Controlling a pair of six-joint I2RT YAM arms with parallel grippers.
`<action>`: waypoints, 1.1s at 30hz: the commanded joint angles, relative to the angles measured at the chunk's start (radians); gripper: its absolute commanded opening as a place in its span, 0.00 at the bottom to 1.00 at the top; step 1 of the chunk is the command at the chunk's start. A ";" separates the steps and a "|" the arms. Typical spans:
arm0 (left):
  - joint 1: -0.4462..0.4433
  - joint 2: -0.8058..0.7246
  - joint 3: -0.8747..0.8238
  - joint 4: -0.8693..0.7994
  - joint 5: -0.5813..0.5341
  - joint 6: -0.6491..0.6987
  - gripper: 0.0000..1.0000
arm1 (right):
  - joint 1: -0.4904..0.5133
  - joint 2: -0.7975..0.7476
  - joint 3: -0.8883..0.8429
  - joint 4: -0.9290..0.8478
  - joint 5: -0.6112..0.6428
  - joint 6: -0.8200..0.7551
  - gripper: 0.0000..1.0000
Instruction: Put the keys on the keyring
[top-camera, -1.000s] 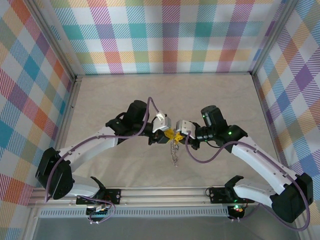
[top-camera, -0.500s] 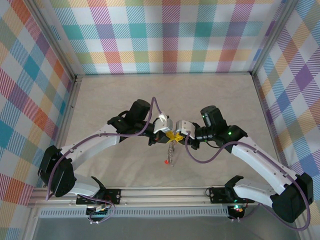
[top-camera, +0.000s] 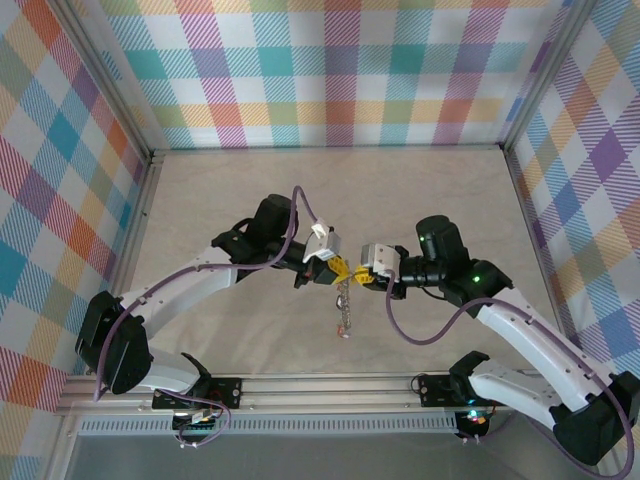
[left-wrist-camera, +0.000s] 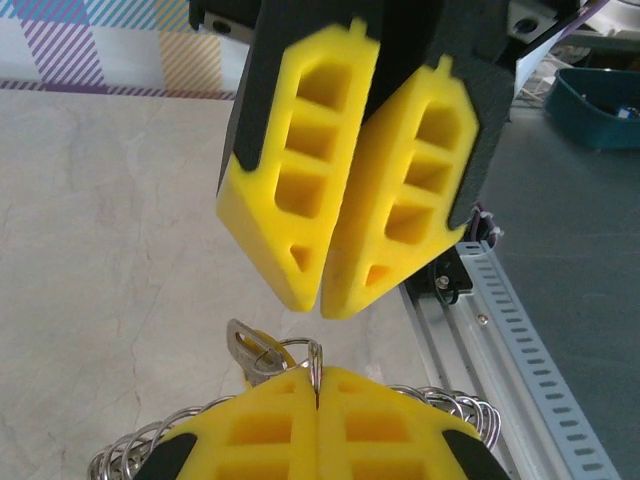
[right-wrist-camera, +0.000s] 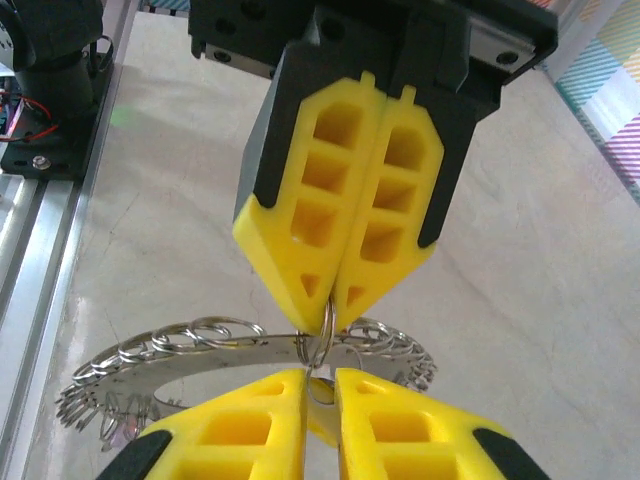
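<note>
The keyring (top-camera: 343, 305) hangs as a silvery chain of small rings below the two grippers over the middle of the table. My left gripper (top-camera: 333, 268) is shut on one small split ring (left-wrist-camera: 315, 358) of it. A silver key (left-wrist-camera: 247, 346) with a yellow head hangs from that ring. In the right wrist view the left gripper (right-wrist-camera: 328, 300) pinches the ring above the metal band of the keyring (right-wrist-camera: 200, 345). My right gripper (right-wrist-camera: 320, 375) faces it tip to tip, its jaws a narrow gap apart. The key's yellow head (right-wrist-camera: 322, 415) shows through that gap. In the left wrist view the right gripper (left-wrist-camera: 322, 300) stands just clear of the key.
Plaid walls close the table (top-camera: 430, 200) in at the back and both sides. An aluminium rail (top-camera: 330, 385) with the arm bases runs along the near edge. The left arm's purple cable (top-camera: 298, 215) loops above its wrist.
My right gripper has parted its jaws a little and moved up slightly, still close to the key. The left gripper has closed and stays shut on the ring; the keyring hangs straight below it.
</note>
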 joint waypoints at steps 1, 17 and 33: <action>0.014 -0.026 0.034 -0.015 0.085 0.041 0.00 | -0.003 0.012 -0.007 -0.003 -0.043 -0.012 0.15; 0.017 -0.069 0.019 0.009 0.015 0.048 0.00 | 0.027 0.097 0.003 0.051 -0.172 -0.024 0.14; 0.016 -0.132 -0.138 0.383 -0.102 -0.162 0.00 | 0.042 0.102 -0.075 0.219 -0.197 0.135 0.11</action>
